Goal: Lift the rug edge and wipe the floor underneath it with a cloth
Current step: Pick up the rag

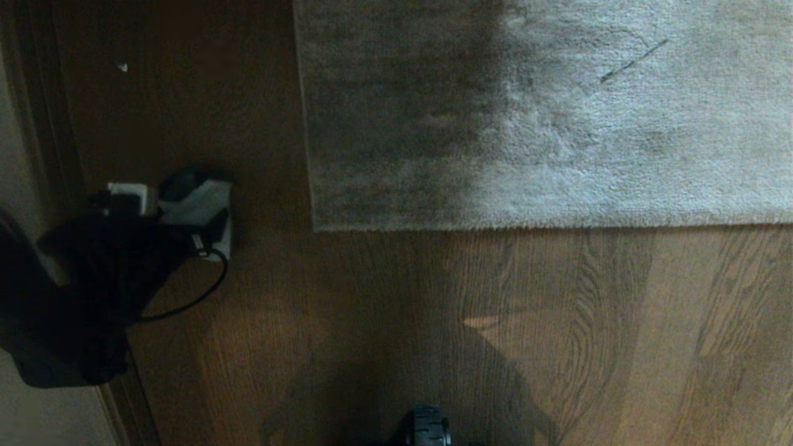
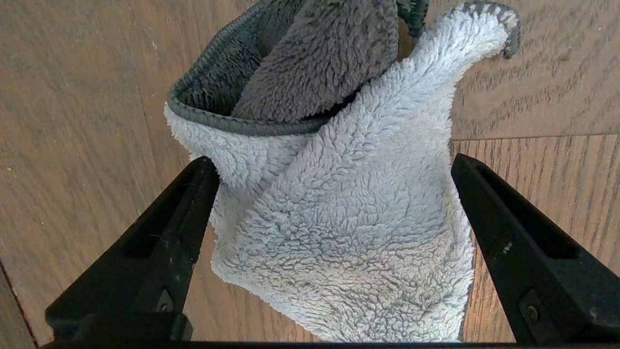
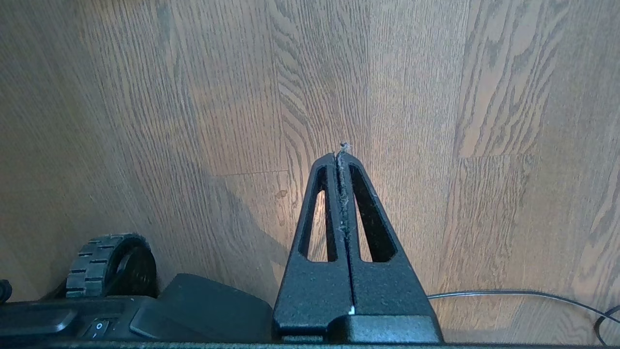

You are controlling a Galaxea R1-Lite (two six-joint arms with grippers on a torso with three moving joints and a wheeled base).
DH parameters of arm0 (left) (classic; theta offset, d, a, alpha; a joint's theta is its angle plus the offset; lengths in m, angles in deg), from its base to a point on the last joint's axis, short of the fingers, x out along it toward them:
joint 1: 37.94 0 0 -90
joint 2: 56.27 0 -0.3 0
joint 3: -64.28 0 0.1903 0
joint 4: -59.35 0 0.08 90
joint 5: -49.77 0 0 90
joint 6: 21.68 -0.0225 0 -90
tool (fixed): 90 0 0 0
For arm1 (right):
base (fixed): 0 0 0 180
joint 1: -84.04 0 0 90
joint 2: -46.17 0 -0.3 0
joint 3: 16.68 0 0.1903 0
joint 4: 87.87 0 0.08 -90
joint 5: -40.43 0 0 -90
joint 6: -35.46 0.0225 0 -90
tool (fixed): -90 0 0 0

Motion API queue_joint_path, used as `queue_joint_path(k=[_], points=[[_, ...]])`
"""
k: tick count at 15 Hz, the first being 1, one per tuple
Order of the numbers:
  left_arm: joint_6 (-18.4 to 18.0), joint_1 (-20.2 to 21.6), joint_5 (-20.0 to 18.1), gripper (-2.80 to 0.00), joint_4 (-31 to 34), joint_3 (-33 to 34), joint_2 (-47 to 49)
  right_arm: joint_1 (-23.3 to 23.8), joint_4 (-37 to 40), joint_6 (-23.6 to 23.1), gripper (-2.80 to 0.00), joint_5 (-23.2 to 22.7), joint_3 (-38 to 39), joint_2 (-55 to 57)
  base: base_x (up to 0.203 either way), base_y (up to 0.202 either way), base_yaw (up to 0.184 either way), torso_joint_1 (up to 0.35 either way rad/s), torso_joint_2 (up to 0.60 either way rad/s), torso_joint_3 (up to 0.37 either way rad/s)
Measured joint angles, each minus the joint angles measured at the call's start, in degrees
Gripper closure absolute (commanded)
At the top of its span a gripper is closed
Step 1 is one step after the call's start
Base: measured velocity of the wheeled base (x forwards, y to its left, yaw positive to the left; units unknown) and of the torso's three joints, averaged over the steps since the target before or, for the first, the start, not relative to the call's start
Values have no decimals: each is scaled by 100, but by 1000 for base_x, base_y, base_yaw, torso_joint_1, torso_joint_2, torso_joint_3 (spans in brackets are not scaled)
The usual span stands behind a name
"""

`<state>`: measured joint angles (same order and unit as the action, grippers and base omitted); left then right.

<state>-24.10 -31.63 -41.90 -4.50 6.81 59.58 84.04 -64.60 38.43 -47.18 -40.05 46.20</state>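
Note:
The pale grey-beige rug lies flat at the top of the head view, its rug edge (image 1: 526, 227) straight and its corner (image 1: 317, 228) square on the brown plank floor (image 1: 372, 310). My left arm (image 1: 111, 266) reaches down at the far left, well apart from the rug. In the left wrist view the cloth (image 2: 339, 218), white fleece with a dark grey part (image 2: 300, 63), lies crumpled on the floor. My left gripper (image 2: 333, 162) is open, one finger on each side of the cloth. My right gripper (image 3: 341, 155) is shut on nothing, with lint along its seam, over bare floor.
A dark baseboard (image 1: 37, 124) and a wall run down the left side beside my left arm. My base's wheel (image 1: 427, 427) shows at the bottom of the head view, and a wheel (image 3: 111, 264) appears in the right wrist view. A thin cable (image 3: 523, 293) lies on the floor.

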Motion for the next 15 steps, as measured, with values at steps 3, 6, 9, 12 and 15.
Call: queue_joint_path(k=[3, 6, 9, 12, 15], points=[[-1, 0, 2, 0, 0, 0, 5, 0, -1, 0, 0, -2, 0, 0, 0, 0, 0, 0, 0, 0], [2, 0, 5, 0, 0, 9, 9, 0, -1, 0, 0, 0, 0, 0, 0, 0, 0, 0, 0, 0], [7, 0, 7, 0, 0, 28, 9, 0, -1, -2, 0, 1, 0, 0, 0, 0, 0, 0, 0, 0], [0, -5, 10, 0, 0, 41, 9, 0, 2, 0, 0, -2, 0, 0, 0, 0, 0, 0, 0, 0], [-1, -9, 10, 0, -2, 59, 9, 0, -1, 0, 0, -2, 0, 0, 0, 0, 0, 0, 0, 0]])
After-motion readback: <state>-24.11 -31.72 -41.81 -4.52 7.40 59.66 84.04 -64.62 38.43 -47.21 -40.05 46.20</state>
